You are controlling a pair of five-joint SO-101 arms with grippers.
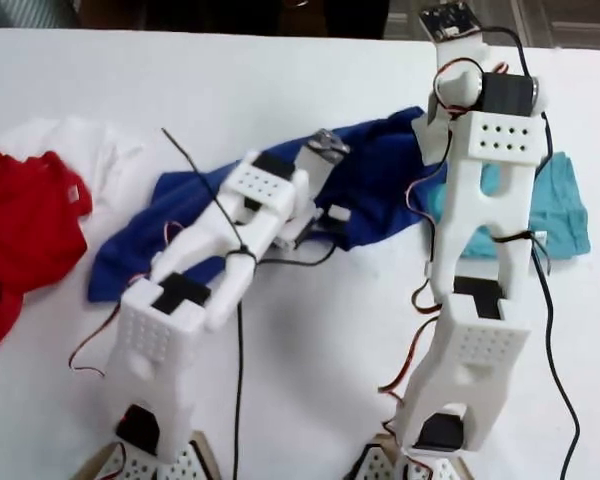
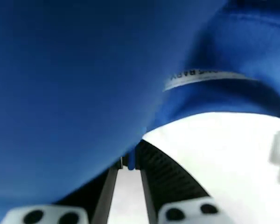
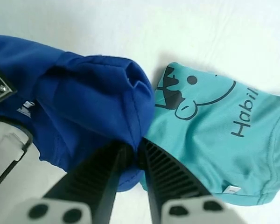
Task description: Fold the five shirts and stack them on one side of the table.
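Two arms, one garment: a red shirt (image 1: 25,235) and a white shirt (image 1: 110,150) lie crumpled well off to the outer side of the left gripper (image 2: 130,161), neither of them folded yet. That gripper is clamped on a fold near the middle of the blue shirt (image 1: 380,170), which sprawls rumpled across the table (image 1: 320,340) between the arms. The cloth drapes over the gripper's jaws, and a thin black cable (image 1: 195,170) crosses the cloth just behind it.

The right gripper (image 3: 133,151) is pinched shut on a bunched edge of the same shirt, with only a narrow bite of hem between its jaws (the weaker of the two holds, by the look of it). Just to that gripper's right, the teal shirt (image 3: 210,140) lies touching the blue one.

The likeliest trouble is that hem slipping free if the arms pull apart to spread the cloth, dropping one end back in a heap. A lift or sweep by the right gripper could also drag the teal shirt along, since the two fabrics meet at its jaws. The cable may snag the blue cloth near the left gripper, and with the cloth this bunched, any fold made before it is flattened would probably set crooked
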